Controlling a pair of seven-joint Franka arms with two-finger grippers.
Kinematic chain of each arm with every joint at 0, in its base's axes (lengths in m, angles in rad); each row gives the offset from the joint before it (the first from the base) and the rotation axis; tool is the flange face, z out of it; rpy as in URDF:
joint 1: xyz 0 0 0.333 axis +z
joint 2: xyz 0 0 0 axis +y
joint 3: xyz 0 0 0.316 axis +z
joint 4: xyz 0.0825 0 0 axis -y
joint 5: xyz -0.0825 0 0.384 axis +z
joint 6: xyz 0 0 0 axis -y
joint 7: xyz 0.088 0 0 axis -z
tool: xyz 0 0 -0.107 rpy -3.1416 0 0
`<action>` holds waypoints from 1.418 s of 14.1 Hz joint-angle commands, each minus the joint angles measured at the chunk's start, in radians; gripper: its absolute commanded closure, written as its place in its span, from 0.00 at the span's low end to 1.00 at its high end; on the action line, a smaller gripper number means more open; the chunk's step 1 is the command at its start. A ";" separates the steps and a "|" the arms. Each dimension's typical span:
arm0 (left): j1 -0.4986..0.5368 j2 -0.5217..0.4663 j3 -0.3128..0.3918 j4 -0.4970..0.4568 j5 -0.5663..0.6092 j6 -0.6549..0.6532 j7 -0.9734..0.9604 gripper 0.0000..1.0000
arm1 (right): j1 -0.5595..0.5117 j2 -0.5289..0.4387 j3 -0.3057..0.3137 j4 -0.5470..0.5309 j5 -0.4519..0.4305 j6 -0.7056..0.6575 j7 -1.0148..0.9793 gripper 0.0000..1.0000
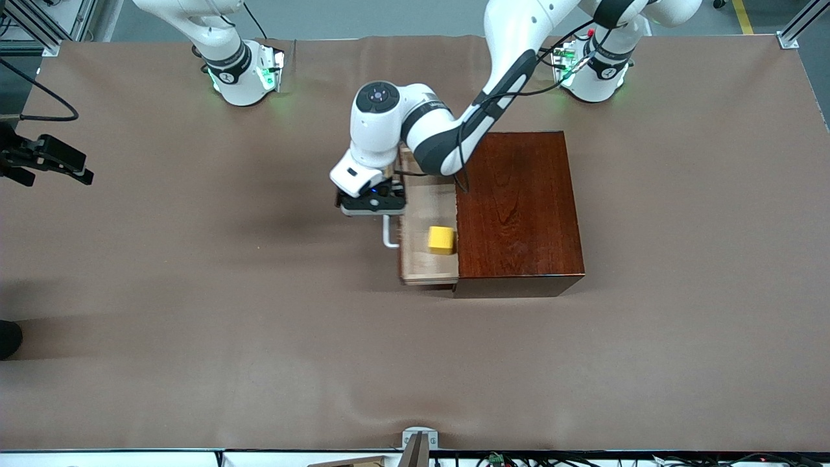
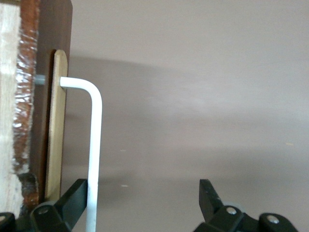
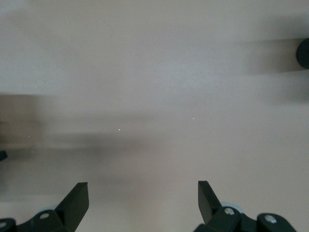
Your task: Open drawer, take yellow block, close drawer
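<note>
The dark reddish-brown wooden box [image 1: 519,207] stands mid-table. Its drawer [image 1: 416,266] is pulled out toward the right arm's end and shows its pale interior. The yellow block [image 1: 441,239] lies in the drawer, close to the box. The white loop handle [image 1: 388,235] sticks out of the drawer front. My left gripper [image 1: 373,204] hangs over the handle. In the left wrist view the left gripper [image 2: 143,198] is open, with the handle [image 2: 95,145] between its fingers, close to one finger [image 2: 72,200]. My right gripper [image 1: 84,174] waits open and empty at the right arm's end of the table; it also shows in the right wrist view [image 3: 143,195].
Brown table cover [image 1: 259,324] spreads all round the box. The left arm's forearm [image 1: 454,130] crosses above the box's corner nearest the bases. A dark object [image 1: 10,337] shows at the table's edge near the right arm's end.
</note>
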 commanded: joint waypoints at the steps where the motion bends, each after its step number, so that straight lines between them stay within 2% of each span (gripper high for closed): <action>1: -0.019 0.053 0.000 0.066 -0.021 0.089 -0.010 0.00 | -0.022 -0.003 0.016 0.001 0.007 -0.005 -0.001 0.00; 7: -0.032 0.053 0.004 0.075 -0.016 0.100 -0.012 0.00 | -0.022 -0.003 0.018 0.001 0.007 -0.005 -0.002 0.00; 15: 0.002 -0.014 0.006 0.072 -0.018 0.089 -0.022 0.00 | -0.021 -0.003 0.018 0.001 0.009 -0.005 -0.002 0.00; 20: 0.028 -0.074 0.006 0.070 -0.018 -0.051 -0.022 0.00 | -0.021 -0.003 0.018 0.001 0.009 -0.005 -0.002 0.00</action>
